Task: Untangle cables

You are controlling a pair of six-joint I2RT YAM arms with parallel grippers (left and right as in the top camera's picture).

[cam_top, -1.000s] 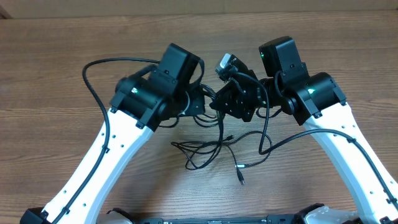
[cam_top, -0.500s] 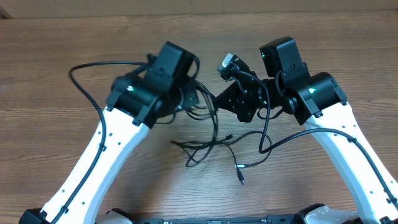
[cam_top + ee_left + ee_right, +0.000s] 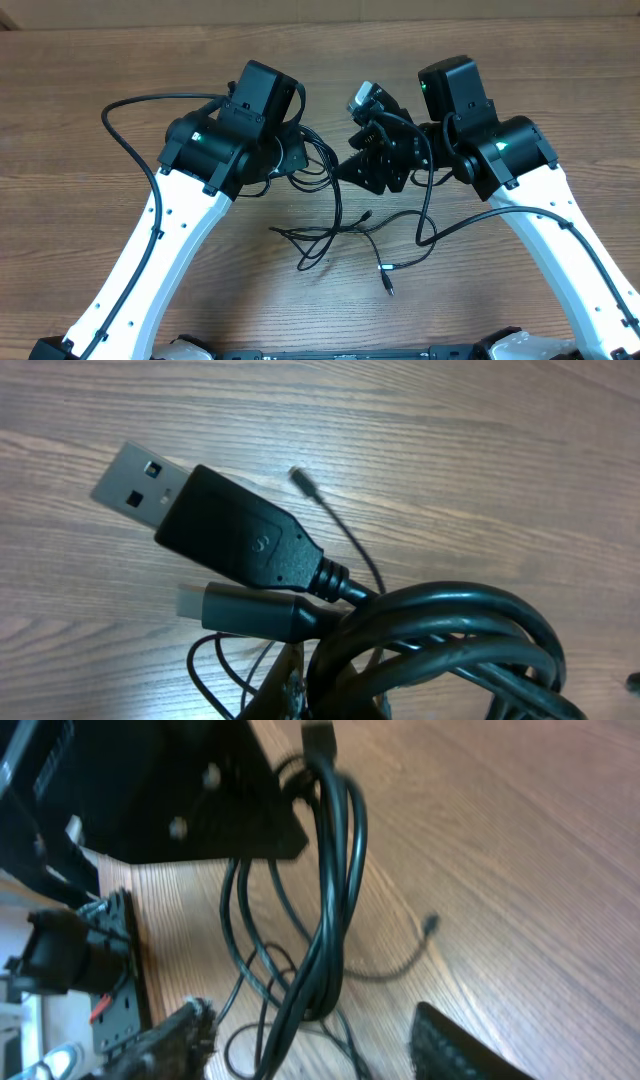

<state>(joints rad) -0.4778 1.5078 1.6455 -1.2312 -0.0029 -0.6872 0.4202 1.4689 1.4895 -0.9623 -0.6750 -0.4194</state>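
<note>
At counter centre, overhead: the cables (image 3: 335, 238) lie in loose loops on the counter (image 3: 90, 60), with strands rising toward 12 o'clock into the left pincer (image 3: 315, 160), which is clamped on a bunched coil of them. A USB plug (image 3: 215, 525) juts from that coil. The right pincer (image 3: 315, 1040), at 3 o'clock of the left, stands wide, its fingers (image 3: 175, 1040) on either side of the hanging strands.

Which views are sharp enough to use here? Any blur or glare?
Overhead: sharp and evenly lit, with only soft shadows under the cables on the table. Left wrist: USB plug crisp, with a mild sheen on the coiled cables and no blown glare. Right wrist: soft all over, with the hanging cables and wood grain smeared.
</note>
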